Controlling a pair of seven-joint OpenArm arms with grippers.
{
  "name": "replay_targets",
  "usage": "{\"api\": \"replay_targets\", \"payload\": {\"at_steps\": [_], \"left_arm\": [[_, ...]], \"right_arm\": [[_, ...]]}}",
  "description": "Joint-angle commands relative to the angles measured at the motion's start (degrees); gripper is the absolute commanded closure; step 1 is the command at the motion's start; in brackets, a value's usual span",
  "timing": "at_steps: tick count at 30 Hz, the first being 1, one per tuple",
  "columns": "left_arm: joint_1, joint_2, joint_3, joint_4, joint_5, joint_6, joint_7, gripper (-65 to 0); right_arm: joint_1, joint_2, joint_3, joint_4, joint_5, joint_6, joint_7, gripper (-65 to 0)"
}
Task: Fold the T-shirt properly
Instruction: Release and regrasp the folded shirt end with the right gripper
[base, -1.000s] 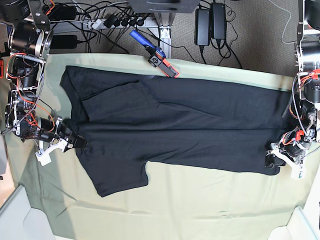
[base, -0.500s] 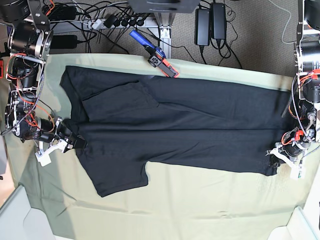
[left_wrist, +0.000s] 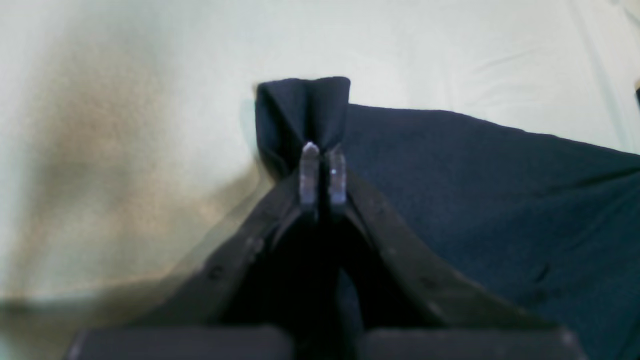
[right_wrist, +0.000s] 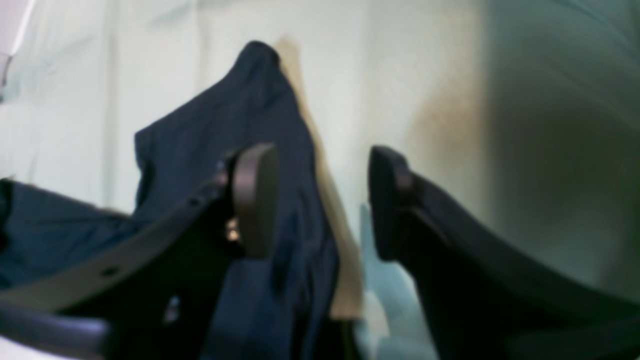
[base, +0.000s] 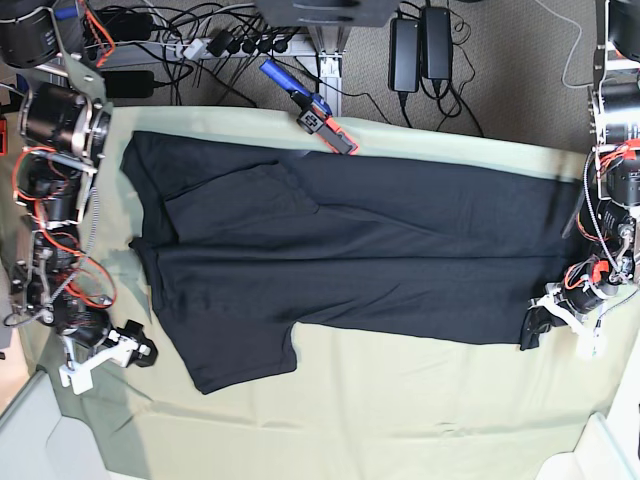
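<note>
Black T-shirt (base: 340, 260) spread flat across pale green cloth (base: 400, 410), left gripper (left_wrist: 323, 172) pinching a raised corner of its hem between pressed-together jaws, right gripper (right_wrist: 320, 200) spread wide, 1 finger over fabric, gripping nothing.

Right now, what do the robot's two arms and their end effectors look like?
Both arms are dark metal with round black motor housings, wrapped in loose red and orange wiring. Each end effector has a white bracket: the left end effector shows dark curved fingers with pale translucent tips; the right end effector has broad dark pads.
</note>
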Motion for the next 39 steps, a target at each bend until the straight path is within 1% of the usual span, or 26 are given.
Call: {"api": "replay_targets", "payload": {"at_steps": [1,4,6,8,13,19,25,31,35,36,37,39], "left_arm": [[-1.7,-1.0,-0.3,0.8,-0.8,-1.5,-0.5,0.0],[-1.7,-1.0,-0.3,0.8,-0.8,-1.5,-0.5,0.0],[-1.7,-1.0,-0.3,0.8,-0.8,-1.5,-0.5,0.0],[-1.7,-1.0,-0.3,0.8,-0.8,-1.5,-0.5,0.0],[-1.6,-1.0,-0.3,0.8,-0.8,-1.5,-0.5,0.0],[-1.7,-0.9,-0.3,0.8,-0.8,-1.5,-0.5,0.0],[-1.5,-1.0,-0.3,0.8,-0.8,-1.5,-0.5,0.0],[-1.5,-0.9,-0.3,0.8,-0.8,-1.5,-0.5,0.0],[-1.5,-0.9,-0.3,0.8,-0.8,-1.5,-0.5,0.0],[-1.5,-1.0,-0.3,0.8,-0.8,-1.5,-0.5,0.0],[-1.5,-1.0,-0.3,0.8,-0.8,-1.5,-0.5,0.0],[-1.5,-1.0,-0.3,0.8,-0.8,-1.5,-0.5,0.0]], "right_arm": [[1.7,-0.2,0.2,-0.6,-1.1,4.3,1.8,-31.0],[1.7,-2.2,0.2,-6.1,-4.7,4.2,7.2,-31.0],[1.7,-2.6,0.2,-9.7,-5.8,4.2,11.2,-31.0],[1.7,-2.6,0.2,-12.3,-5.7,4.2,13.2,-31.0],[1.7,-3.6,0.2,-13.0,-5.7,4.3,13.2,-31.0],[1.7,-6.7,0.2,-11.9,-5.7,4.3,13.2,-31.0],[1.8,-8.7,0.2,-10.0,-5.6,4.3,12.6,-31.0],[1.8,-10.0,0.2,-9.2,-5.5,4.4,12.3,-30.9],[1.8,-10.1,0.1,-9.2,-4.4,4.6,12.2,-30.5],[1.8,-10.1,0.1,-8.9,-4.4,4.6,12.2,-28.4],[1.7,-10.0,0.1,-8.5,-4.4,4.6,12.1,-24.4],[1.7,-10.0,0.1,-7.5,-4.4,4.6,11.5,-12.4]]}}
